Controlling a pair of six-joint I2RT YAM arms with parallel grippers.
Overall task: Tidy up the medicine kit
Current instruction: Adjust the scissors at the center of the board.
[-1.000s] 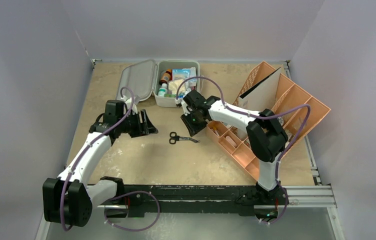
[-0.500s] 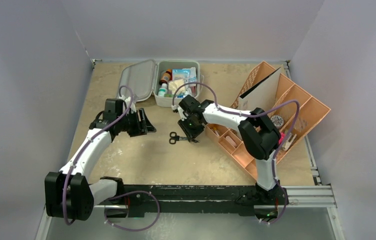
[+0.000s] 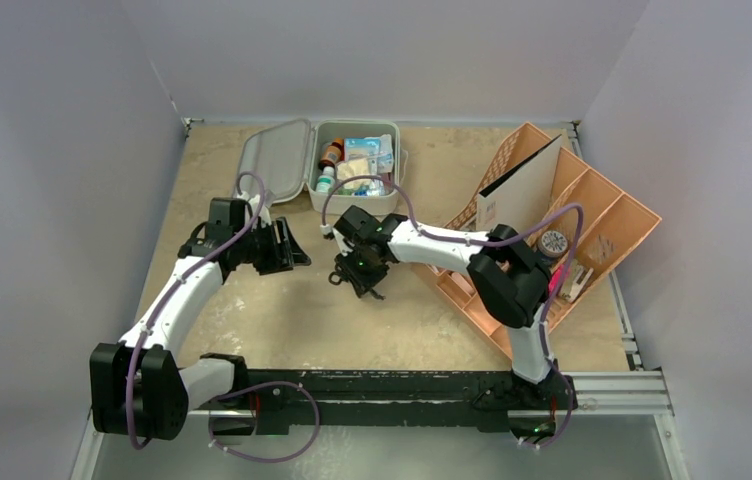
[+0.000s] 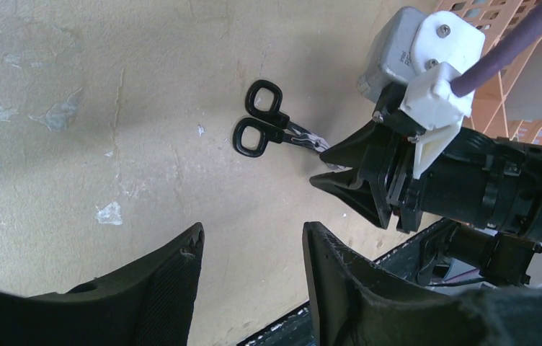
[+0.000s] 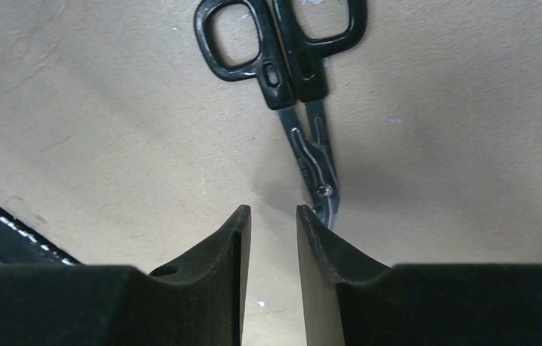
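The medicine kit lies open at the back of the table, with its pale lid (image 3: 274,162) on the left and its base (image 3: 354,203) holding bottles and packets. Black-handled scissors (image 4: 268,122) lie closed on the table, also in the right wrist view (image 5: 282,50). My right gripper (image 5: 273,210) hovers low over their blades, with its jaws a narrow gap apart. The blades run under its right fingertip (image 5: 311,223), and only bare table shows between the fingers. It also shows in the top view (image 3: 354,278). My left gripper (image 4: 254,241) is open and empty, left of the scissors (image 3: 292,250).
An orange compartmented tray (image 3: 592,215) stands tilted at the right, with a white card (image 3: 517,195) and small items in it. A black rail (image 3: 382,385) runs along the near edge. Grey walls close in the left, back and right.
My right gripper has swung left and toward the near edge, from beside the kit's base to over the scissors' blades. The left arm has barely moved. The scissors have shifted a little to the left.
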